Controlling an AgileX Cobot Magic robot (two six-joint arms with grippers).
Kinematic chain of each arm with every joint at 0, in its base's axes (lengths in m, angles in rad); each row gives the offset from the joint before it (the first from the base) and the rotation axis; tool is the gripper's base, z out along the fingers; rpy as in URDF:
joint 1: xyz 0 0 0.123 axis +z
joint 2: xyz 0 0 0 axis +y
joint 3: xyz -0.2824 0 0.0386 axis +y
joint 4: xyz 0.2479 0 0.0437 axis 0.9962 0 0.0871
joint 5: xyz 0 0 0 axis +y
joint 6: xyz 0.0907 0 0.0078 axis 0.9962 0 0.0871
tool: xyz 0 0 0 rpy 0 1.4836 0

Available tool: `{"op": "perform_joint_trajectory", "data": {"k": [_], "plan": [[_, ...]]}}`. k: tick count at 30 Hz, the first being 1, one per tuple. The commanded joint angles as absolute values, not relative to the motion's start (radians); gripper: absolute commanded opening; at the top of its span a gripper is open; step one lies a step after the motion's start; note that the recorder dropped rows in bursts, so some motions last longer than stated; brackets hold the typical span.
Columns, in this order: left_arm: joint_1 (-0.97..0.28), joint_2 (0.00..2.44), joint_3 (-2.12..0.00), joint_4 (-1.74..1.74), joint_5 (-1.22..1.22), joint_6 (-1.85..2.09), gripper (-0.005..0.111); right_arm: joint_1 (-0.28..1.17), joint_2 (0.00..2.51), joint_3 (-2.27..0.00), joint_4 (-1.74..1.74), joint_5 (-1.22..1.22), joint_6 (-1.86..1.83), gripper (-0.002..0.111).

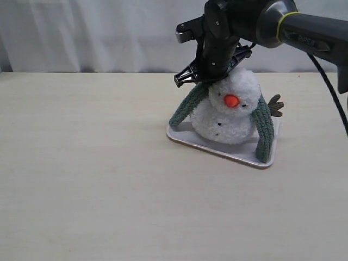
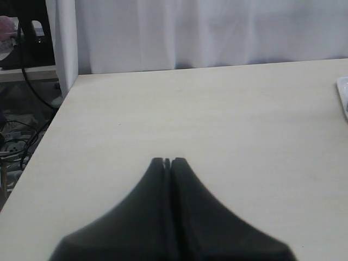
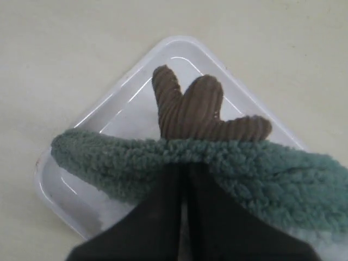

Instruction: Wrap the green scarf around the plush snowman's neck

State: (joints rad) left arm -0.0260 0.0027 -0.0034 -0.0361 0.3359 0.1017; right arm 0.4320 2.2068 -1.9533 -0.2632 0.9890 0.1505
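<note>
**Scarf draped but not wrapped, snowman leaning on its tray**

Tipping looks like the main risk. The snowman (image 1: 228, 117) sits on a small white tray (image 1: 239, 156) and leans, with its head pushed toward the right of the exterior view. The right gripper (image 3: 185, 173) presses in at the back of that head. Any further push or sideways drag could roll the soft toy off the tray or slide the tray across the table (image 1: 81, 179).

The scarf (image 1: 265, 128) could also slip. It only hangs across the back of the neck (image 1: 231, 110), one end trailing down each side onto the tray, and nothing is crossed in front. A tug on one end would probably pull the whole strip free. The brown twig arm (image 3: 190, 109) pokes out just under the scarf and could snag it.

The right arm reaches in from the upper right and bends down steeply. Its jaws are closed together, tips buried at the scarf's edge; whether they pinch any fabric cannot be told. The left gripper (image 2: 167, 161) is also closed and empty, held over bare table well apart from the tray.
</note>
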Motion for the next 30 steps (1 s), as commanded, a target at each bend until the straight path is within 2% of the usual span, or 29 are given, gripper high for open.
{"op": "perform_joint_trajectory", "data": {"k": [1, 12, 19, 21, 25, 28, 30], "plan": [[-0.024, 0.0, 0.0, -0.038, 0.325, 0.101, 0.0, 0.434, 2.215, -1.959, -0.24, 1.019, 0.154, 0.004], [-0.024, 0.0, 0.0, -0.038, 0.325, 0.101, 0.0, 0.434, 2.223, -1.961, -0.128, 1.067, 0.046, 0.004], [-0.024, 0.0, 0.0, -0.038, 0.325, 0.101, 0.0, 0.434, 2.219, -2.054, -0.006, 1.086, -0.035, 0.006], [-0.024, 0.0, 0.0, -0.038, 0.325, 0.101, 0.0, 0.438, 2.219, -2.08, 0.083, 1.106, -0.143, 0.013], [-0.024, 0.0, 0.0, -0.038, 0.323, 0.101, 0.0, 0.491, 2.219, -2.091, 0.138, 1.164, -0.413, 0.035], [-0.024, 0.0, 0.0, -0.038, 0.323, 0.101, 0.0, 0.546, 2.219, -2.09, -0.014, 1.157, -0.453, 0.052], [-0.024, 0.0, 0.0, -0.038, 0.323, 0.101, 0.0, 0.584, 2.226, -2.087, -0.186, 1.151, -0.453, 0.059]]}}
